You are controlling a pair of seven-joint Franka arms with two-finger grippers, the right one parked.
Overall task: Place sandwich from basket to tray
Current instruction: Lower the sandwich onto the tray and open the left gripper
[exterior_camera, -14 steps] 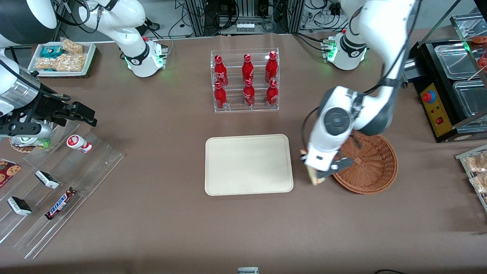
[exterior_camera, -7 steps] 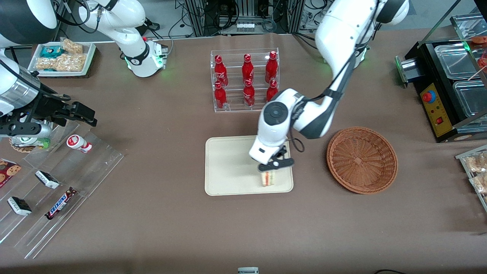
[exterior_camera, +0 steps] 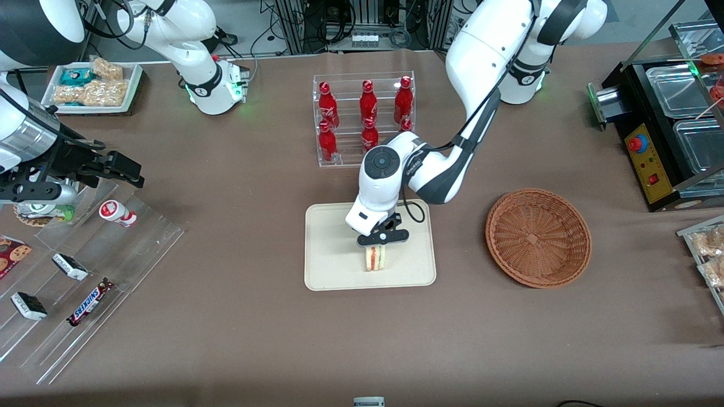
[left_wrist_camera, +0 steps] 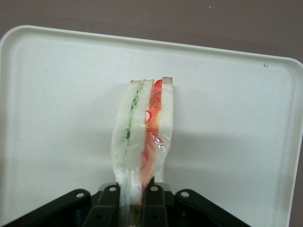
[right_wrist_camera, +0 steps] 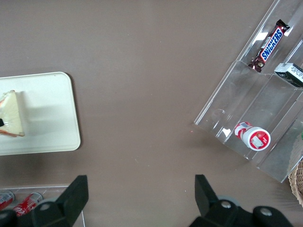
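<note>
My left gripper (exterior_camera: 380, 242) is shut on the sandwich (exterior_camera: 375, 259), a wrapped wedge of pale bread with red and green filling. It holds the sandwich over the cream tray (exterior_camera: 334, 265), near the tray's middle. In the left wrist view the fingers (left_wrist_camera: 154, 203) pinch the clear wrap of the sandwich (left_wrist_camera: 144, 137) above the tray (left_wrist_camera: 57, 94). The sandwich also shows in the right wrist view (right_wrist_camera: 10, 116). The wicker basket (exterior_camera: 538, 237) stands empty beside the tray, toward the working arm's end.
A clear rack of red bottles (exterior_camera: 365, 118) stands farther from the front camera than the tray. Clear acrylic racks with snack bars (exterior_camera: 90, 271) lie toward the parked arm's end. A black appliance (exterior_camera: 667, 130) stands toward the working arm's end.
My gripper has carried the sandwich from beside the basket across onto the tray, then a little further toward the tray's middle. The basket has stayed empty.
</note>
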